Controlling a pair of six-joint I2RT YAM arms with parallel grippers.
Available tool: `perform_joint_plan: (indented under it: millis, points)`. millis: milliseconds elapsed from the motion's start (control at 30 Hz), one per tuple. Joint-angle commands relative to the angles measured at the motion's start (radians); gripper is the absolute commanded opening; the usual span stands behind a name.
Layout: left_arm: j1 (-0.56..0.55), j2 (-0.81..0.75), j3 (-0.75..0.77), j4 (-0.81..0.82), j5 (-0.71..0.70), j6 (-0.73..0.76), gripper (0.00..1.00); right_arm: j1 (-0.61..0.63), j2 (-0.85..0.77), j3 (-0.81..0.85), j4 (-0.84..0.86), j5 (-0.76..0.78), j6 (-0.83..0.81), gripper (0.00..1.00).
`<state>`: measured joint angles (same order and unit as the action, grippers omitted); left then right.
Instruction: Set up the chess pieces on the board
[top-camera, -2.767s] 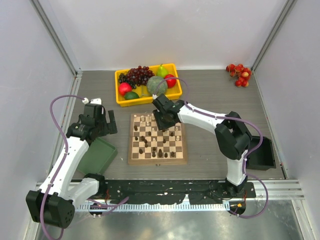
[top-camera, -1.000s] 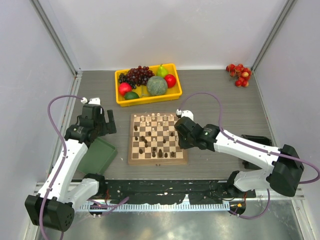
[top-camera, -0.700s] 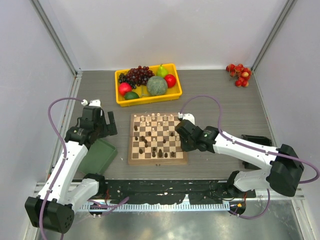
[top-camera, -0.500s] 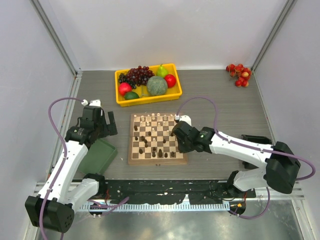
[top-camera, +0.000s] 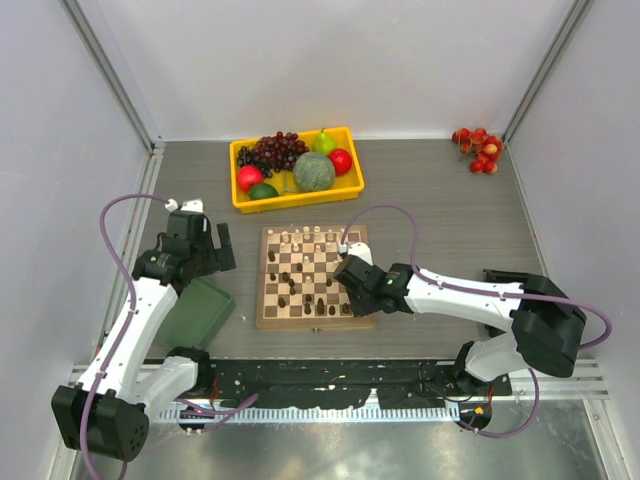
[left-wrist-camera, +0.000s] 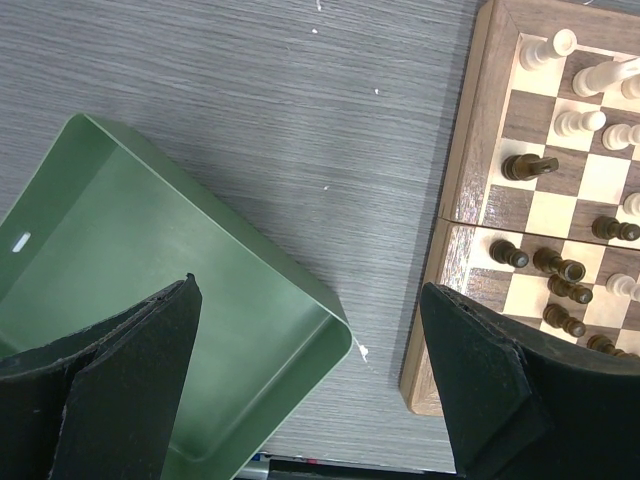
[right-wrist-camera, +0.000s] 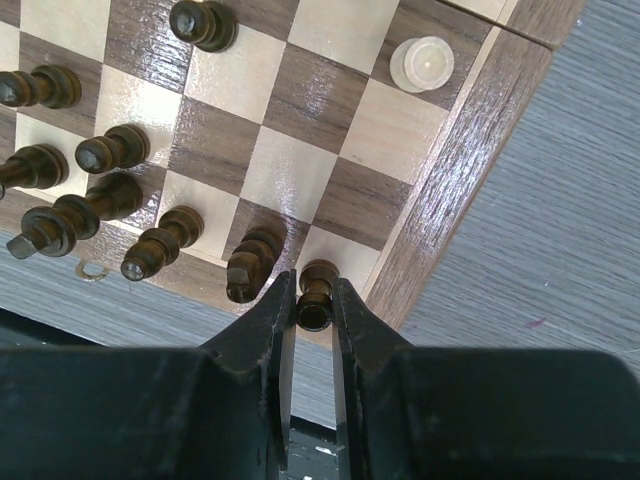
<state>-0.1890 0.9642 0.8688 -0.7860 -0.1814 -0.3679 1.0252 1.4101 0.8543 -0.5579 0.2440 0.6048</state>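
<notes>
The board (top-camera: 300, 323), checked tan and brown inside a plain wooden rim, lay mid-counter (top-camera: 430, 200) in the top view. Pale chess pieces (top-camera: 310, 237) lined its upper edge and dark chess pieces (top-camera: 298, 285) were scattered below them. Only the right wrist view showed the right gripper (right-wrist-camera: 313, 300) clamped on one dark piece (right-wrist-camera: 319, 274) at the board's corner square, bottom centre of the frame; from above, the arm hid this. The left wrist view showed the left gripper (left-wrist-camera: 310, 290) spread wide, one finger over a green tray (left-wrist-camera: 120, 240), with the board's rim at the frame's right.
</notes>
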Motion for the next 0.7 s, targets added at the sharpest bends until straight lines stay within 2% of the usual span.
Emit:
perform_joint_plan:
  millis: [0,133,267,400,667]
  points:
    - [-0.001,0.004,0.010,0.025,0.022,-0.019,0.99,0.003,-0.023,-0.034,0.045,0.026,0.016,0.16]
    - [-0.001,0.010,0.013,0.030,0.031,-0.022,0.99,0.003,-0.022,-0.037,0.065,0.020,0.009,0.18]
    - [-0.001,0.019,0.018,0.030,0.033,-0.022,0.99,0.001,-0.031,-0.034,0.061,0.028,0.009,0.30]
    - [-0.001,0.024,0.022,0.031,0.037,-0.016,0.99,0.001,-0.066,-0.015,0.052,0.035,0.006,0.36]
    - [-0.001,0.045,0.024,0.041,0.088,0.012,0.99,0.001,-0.108,0.110,-0.034,0.129,-0.049,0.41]
